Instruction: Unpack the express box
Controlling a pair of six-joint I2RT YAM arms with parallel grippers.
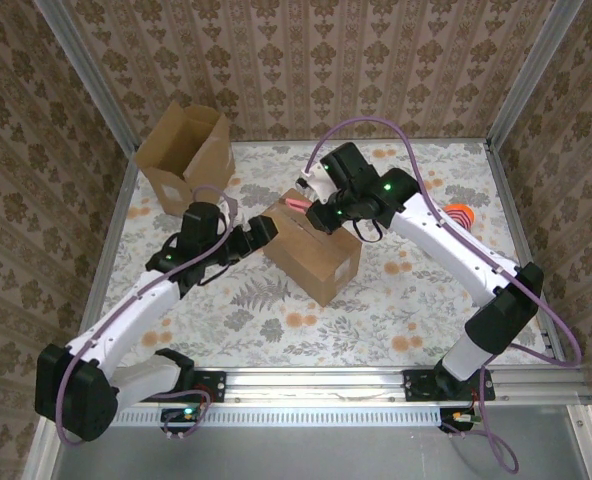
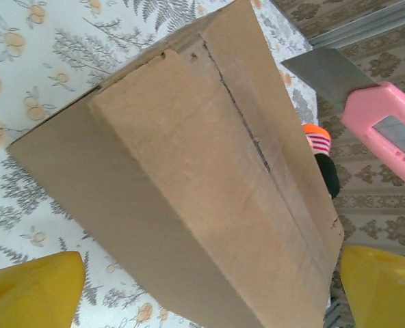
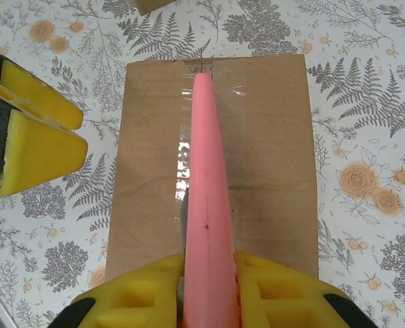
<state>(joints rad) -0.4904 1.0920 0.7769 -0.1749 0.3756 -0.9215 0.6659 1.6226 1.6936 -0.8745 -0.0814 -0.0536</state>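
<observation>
**Ana:** How far had you got with the unpacking at that point?

**Ben:** By my reading, barely started. Your express box (image 1: 314,258) sat shut near the middle of the table (image 1: 396,310), both top flaps lying flat, nothing taken out. Opening it and emptying it were both left to do.

**Ana:** And your hands?

**Ben:** Your right gripper (image 3: 209,268) was clamped on a pink utility knife (image 3: 206,178), held lengthwise over the centre seam with its tip at the far end of the lid. Your left gripper (image 2: 209,285) stood wide open and held nothing, its yellow fingers off the box's left side, toward the far end.

**Ana:** Had the blade gone in?

**Ben:** I couldn't tell. From the left wrist the blade (image 2: 325,72) looked bare and above the far edge. The clear tape (image 3: 184,157) lay along the seam, wrinkled, and the knife body hid whatever was under it.

**Ana:** The box itself?

**Ben:** Plain brown cardboard, long and low, set at a slant to the table edge, corners crisp. A second carton (image 1: 184,150) stood open at the far left corner
</observation>
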